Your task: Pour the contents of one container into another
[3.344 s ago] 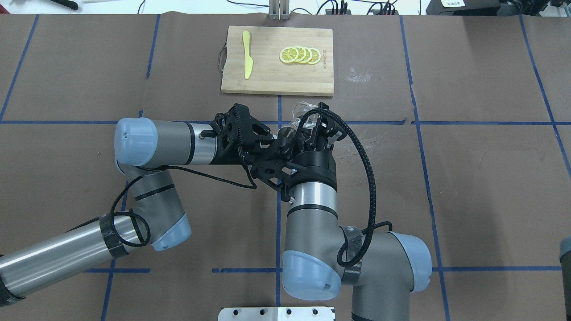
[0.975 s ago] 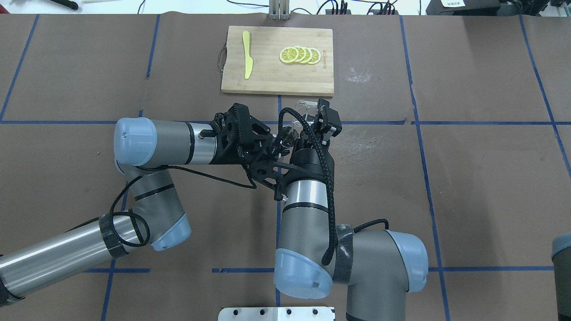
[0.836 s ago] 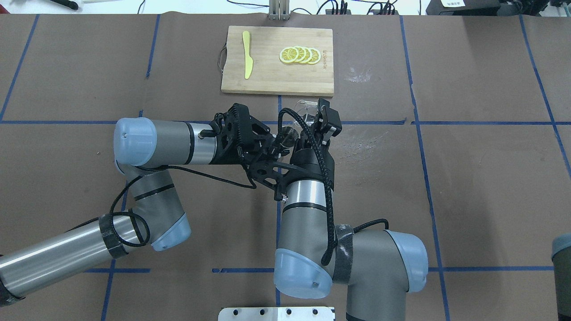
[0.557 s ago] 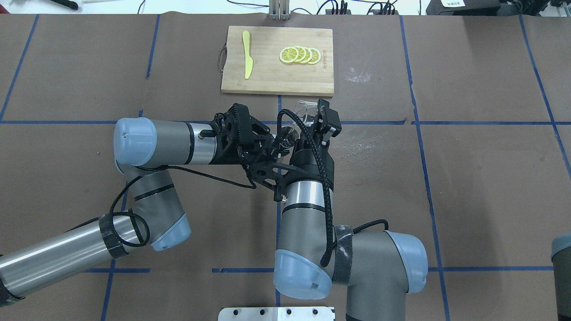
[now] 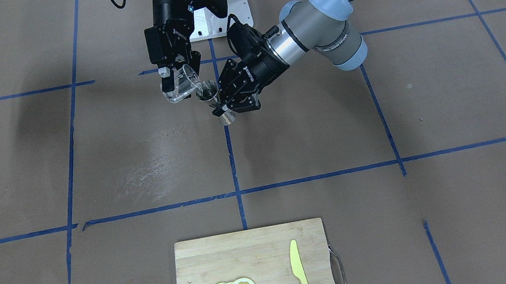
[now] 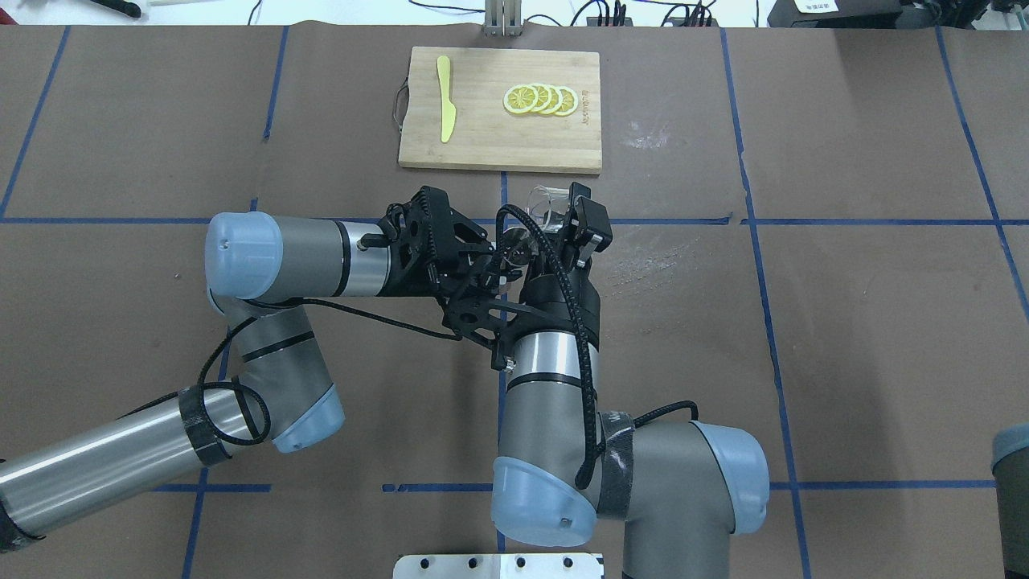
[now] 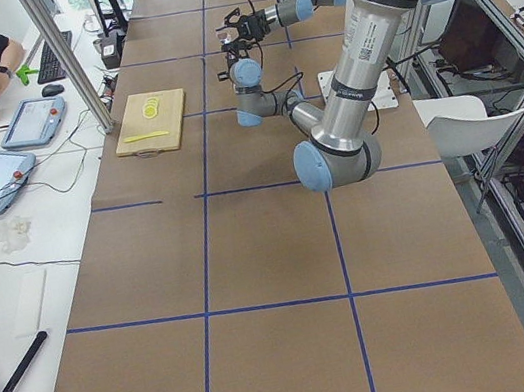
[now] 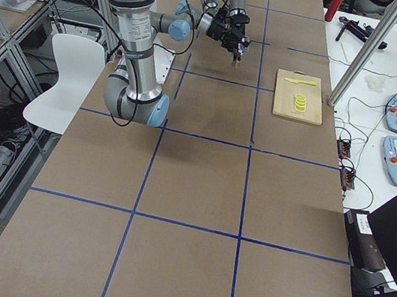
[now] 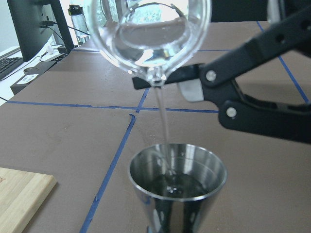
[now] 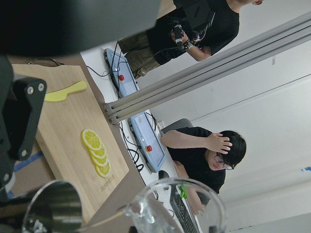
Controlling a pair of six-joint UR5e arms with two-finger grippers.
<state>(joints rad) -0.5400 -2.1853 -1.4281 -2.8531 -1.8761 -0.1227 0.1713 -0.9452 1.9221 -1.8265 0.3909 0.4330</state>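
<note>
Brown-papered table [image 5: 382, 115], mid-grid. We note right gripper [image 5: 178, 72] clamped on the glass cup [image 5: 182, 87], tilted so its lip hangs just above the jigger [image 5: 208, 91]; left gripper [image 5: 226, 106] pinches that upright at the waist, catching the thin stream [image 9: 163, 116].

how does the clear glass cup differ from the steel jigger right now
The small clear glass cup is see-through; the hourglass-shaped steel jigger is opaque and shiny. The cup is tipped, pouring clear liquid; the jigger stands upright below, catching it. The right claw holds the cup, the left claw the jigger. Both hold some liquid.
</note>
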